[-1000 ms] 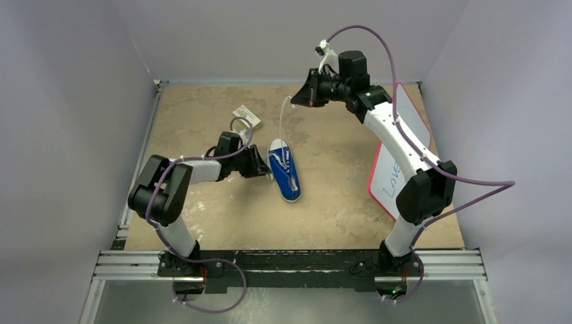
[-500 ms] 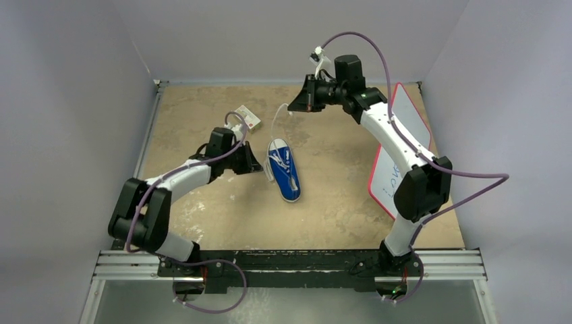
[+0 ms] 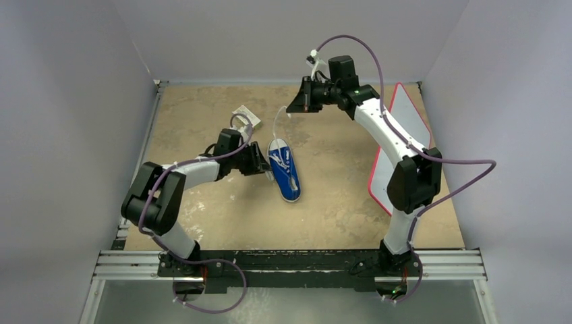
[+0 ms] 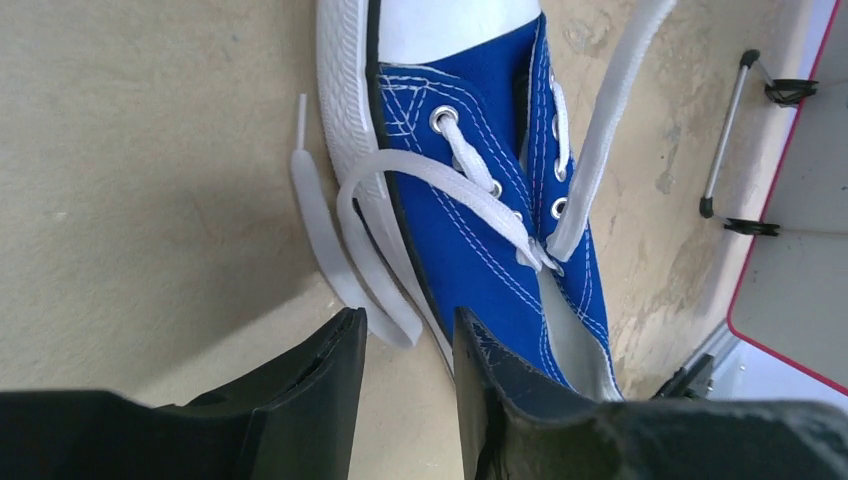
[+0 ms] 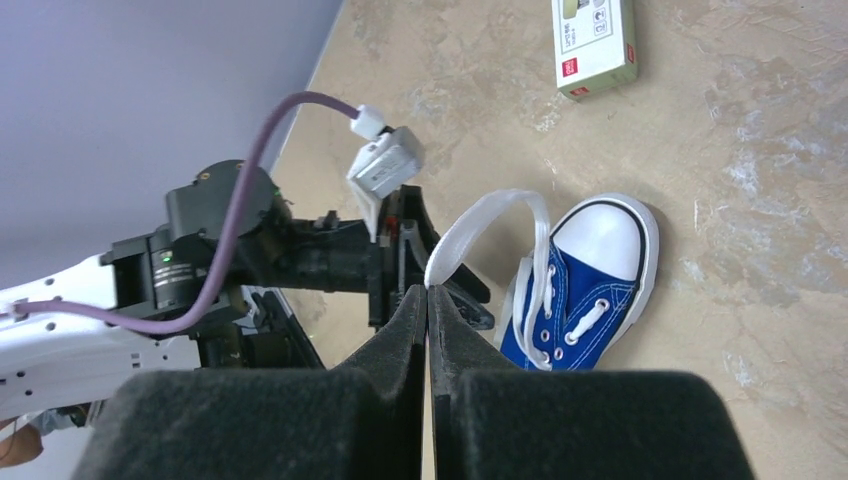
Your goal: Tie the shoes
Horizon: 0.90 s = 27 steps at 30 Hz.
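Observation:
The blue sneaker (image 3: 285,170) with white toe cap lies mid-table, toe toward the back wall. My right gripper (image 3: 291,109) is raised behind it and shut on the end of one white lace (image 3: 277,127), which runs in a slack curve up from the shoe. In the right wrist view the jaws (image 5: 428,291) pinch that lace (image 5: 480,222) above the sneaker (image 5: 580,300). My left gripper (image 3: 264,166) sits at the shoe's left side, open. In the left wrist view its tips (image 4: 408,328) stand just short of the other lace's loop (image 4: 372,265), which lies on the table beside the sneaker (image 4: 480,240).
A small white box with a red edge (image 3: 247,116) lies behind the left gripper and also shows in the right wrist view (image 5: 592,42). A red-framed whiteboard (image 3: 398,145) leans at the right, on its stand (image 4: 725,140). Walls enclose three sides of the table.
My left gripper drew back from the shoe, then returned to its left side. My right gripper shifted slightly down, still holding the lace.

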Tool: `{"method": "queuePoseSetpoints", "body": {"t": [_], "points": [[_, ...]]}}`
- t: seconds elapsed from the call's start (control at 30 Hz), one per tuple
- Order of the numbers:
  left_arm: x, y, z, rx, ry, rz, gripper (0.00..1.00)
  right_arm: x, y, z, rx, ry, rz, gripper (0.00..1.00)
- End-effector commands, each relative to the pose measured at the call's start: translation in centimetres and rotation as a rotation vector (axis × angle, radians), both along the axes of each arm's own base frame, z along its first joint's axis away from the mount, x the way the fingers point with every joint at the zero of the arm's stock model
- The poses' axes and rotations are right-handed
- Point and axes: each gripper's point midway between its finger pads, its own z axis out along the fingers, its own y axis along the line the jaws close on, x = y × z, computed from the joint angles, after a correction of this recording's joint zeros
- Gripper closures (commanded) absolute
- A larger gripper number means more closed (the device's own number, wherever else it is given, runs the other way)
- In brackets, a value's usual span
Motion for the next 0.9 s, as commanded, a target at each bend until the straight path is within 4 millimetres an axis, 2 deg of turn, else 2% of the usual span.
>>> {"method": "queuePoseSetpoints", "body": {"t": [0.0,0.07,0.27,0.47,0.67,0.8,0.87], "points": [[1.3,-3.0,2.1,-0.149,-0.073,-0.041,0.62,-1.1,-0.6,3.6,0.027,-0.092,0.008,1.00],[1.1,-3.6,1.3,-0.150,-0.053,-0.057,0.62,-1.2,-0.6,3.6,0.028,-0.095,0.008,1.00],[-0.7,-3.5,-0.9,-0.057,0.002,-0.077,0.61,-1.1,-0.5,4.0,0.040,-0.106,0.015,1.00],[-2.8,-3.4,-2.0,0.015,0.006,-0.119,0.58,-1.2,-0.5,3.6,0.037,-0.101,0.018,1.00],[-4.4,-2.0,-2.6,0.055,0.016,-0.110,0.53,-1.3,-0.5,3.6,0.038,-0.100,0.020,1.00],[-5.6,0.9,-3.8,0.199,0.047,-0.085,0.53,-1.3,-0.5,3.6,0.038,-0.100,0.021,1.00],[-5.4,2.0,-3.1,0.261,0.025,-0.075,0.54,-1.4,-0.4,3.5,0.039,-0.098,0.024,1.00]]}}
